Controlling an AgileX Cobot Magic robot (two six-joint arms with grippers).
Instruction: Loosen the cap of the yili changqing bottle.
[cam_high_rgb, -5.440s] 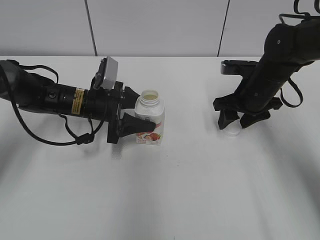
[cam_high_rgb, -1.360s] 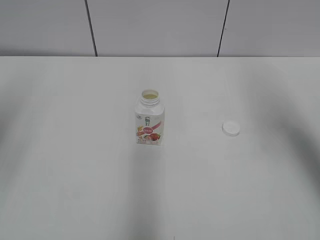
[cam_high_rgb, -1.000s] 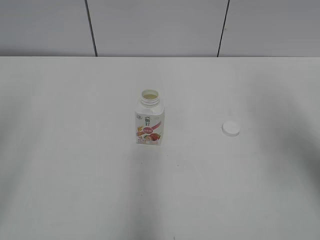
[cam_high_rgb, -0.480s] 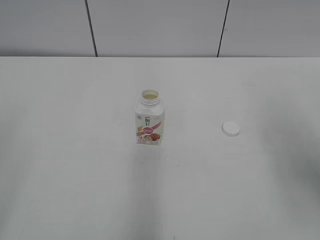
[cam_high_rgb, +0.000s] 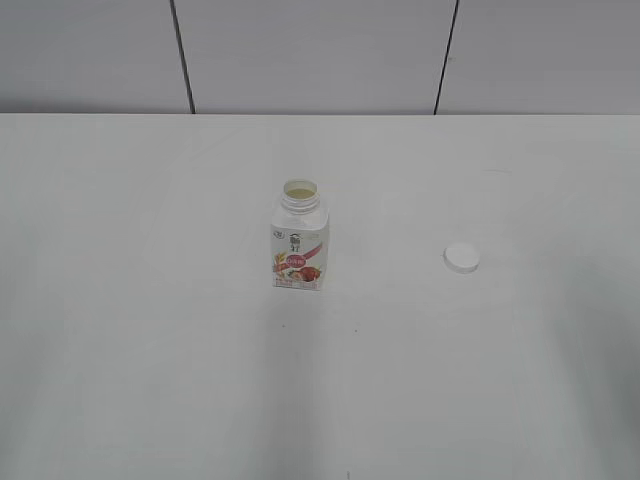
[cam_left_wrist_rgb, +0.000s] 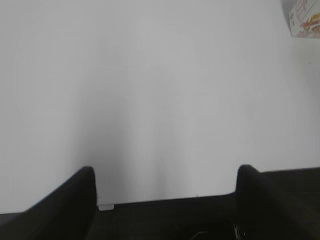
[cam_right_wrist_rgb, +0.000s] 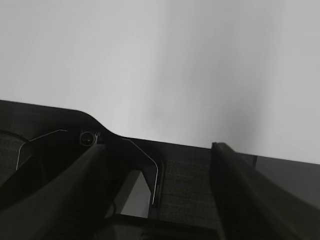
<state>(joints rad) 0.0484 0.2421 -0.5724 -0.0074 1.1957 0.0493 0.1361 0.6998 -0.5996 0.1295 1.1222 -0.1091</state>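
In the exterior view, the yili changqing bottle (cam_high_rgb: 299, 238) stands upright a little left of the frame's centre on the white counter (cam_high_rgb: 150, 330). Its neck is uncovered and pale liquid shows inside the mouth; the pink-red label faces the camera. The cap (cam_high_rgb: 462, 257) lies flat on the counter to the right of the bottle, well apart from it and slightly lower in the frame. Neither arm appears in this view. A grey panelled wall (cam_high_rgb: 320, 55) with two dark seams fills the top of the frame.

In the left wrist view, the left pincer (cam_left_wrist_rgb: 166, 187) shows as two dark fingers (cam_left_wrist_rgb: 75, 197) rising from the bottom corners of the frame, set wide apart with only bare counter (cam_left_wrist_rgb: 150, 100) between them, so it is spread and holds nothing. A corner of the bottle (cam_left_wrist_rgb: 304, 17) with its red label peeks in at the upper right edge. The counter's near edge runs across the lower part of the frame.

In the right wrist view, the right pincer (cam_right_wrist_rgb: 157, 150) likewise has its dark fingers (cam_right_wrist_rgb: 240, 185) parted widely and empty, at the lower left and lower right. The white counter (cam_right_wrist_rgb: 165, 65) fills the upper half, with its edge and a dark area below.
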